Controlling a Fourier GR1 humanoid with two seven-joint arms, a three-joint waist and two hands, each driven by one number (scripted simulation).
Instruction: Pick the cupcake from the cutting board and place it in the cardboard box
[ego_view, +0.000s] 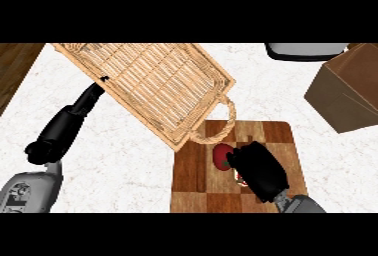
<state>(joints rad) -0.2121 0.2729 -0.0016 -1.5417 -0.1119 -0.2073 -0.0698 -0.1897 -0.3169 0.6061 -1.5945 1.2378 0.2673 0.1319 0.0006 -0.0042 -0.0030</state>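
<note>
Here the right hand (257, 167) sits low over the cutting board (196, 185), fingers curled down around the cupcake (240, 179), which is almost wholly hidden beneath it; only a sliver shows at the palm's edge. A red tomato (221, 156) lies touching the fingers. To do this well, lift straight up without nudging the tomato, then carry right and away toward the cardboard box (347, 92). The left hand (88, 97) rests with straight fingers against the wicker basket (148, 82).

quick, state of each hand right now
Left hand: cannot be told, seen dark at the left, near the wicker tray.
Right hand: curled over the cupcake on the cutting board.
</note>
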